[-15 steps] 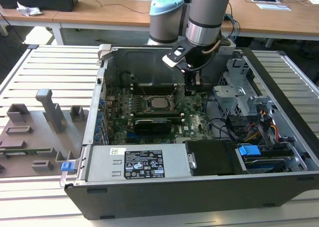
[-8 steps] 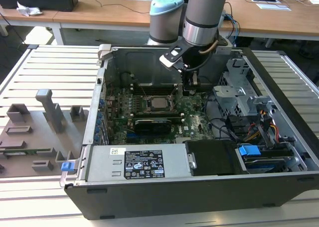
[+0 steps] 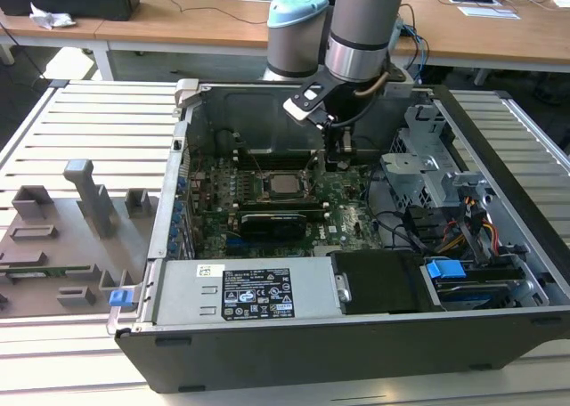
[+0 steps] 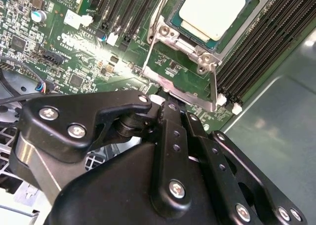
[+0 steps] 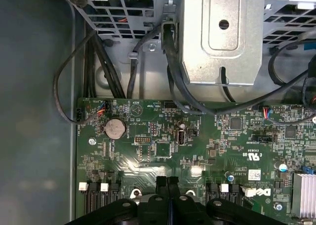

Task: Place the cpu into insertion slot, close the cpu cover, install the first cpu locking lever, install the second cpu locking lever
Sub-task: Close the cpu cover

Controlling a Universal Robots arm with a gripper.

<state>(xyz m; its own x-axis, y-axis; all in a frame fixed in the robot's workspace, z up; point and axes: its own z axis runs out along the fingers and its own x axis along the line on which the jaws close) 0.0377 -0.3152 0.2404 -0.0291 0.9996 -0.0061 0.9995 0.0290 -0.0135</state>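
The cpu [image 4: 212,10] lies in the insertion slot [image 4: 174,18], silver top up, also seen in the exterior view as the cpu [image 3: 283,185] in the middle of the green board. The cpu cover [image 4: 211,84] is swung open beside the slot, and green board shows through its window. My gripper [image 4: 166,100] is shut, its tips at the cover's free edge; whether they pinch that edge is unclear. In the first wrist view the fingertips [image 5: 162,181] are pressed together over the board. A thin wire lever [image 4: 159,13] stands raised beside the slot.
The open computer case [image 3: 178,157] surrounds the board, with a power supply [image 3: 254,295] along its near wall and a metal drive cage [image 5: 217,32] with cables [image 5: 173,82] close to the gripper. Black memory slots [image 4: 256,42] flank the socket. A grey fixture plate [image 3: 62,237] lies outside, at the exterior view's left.
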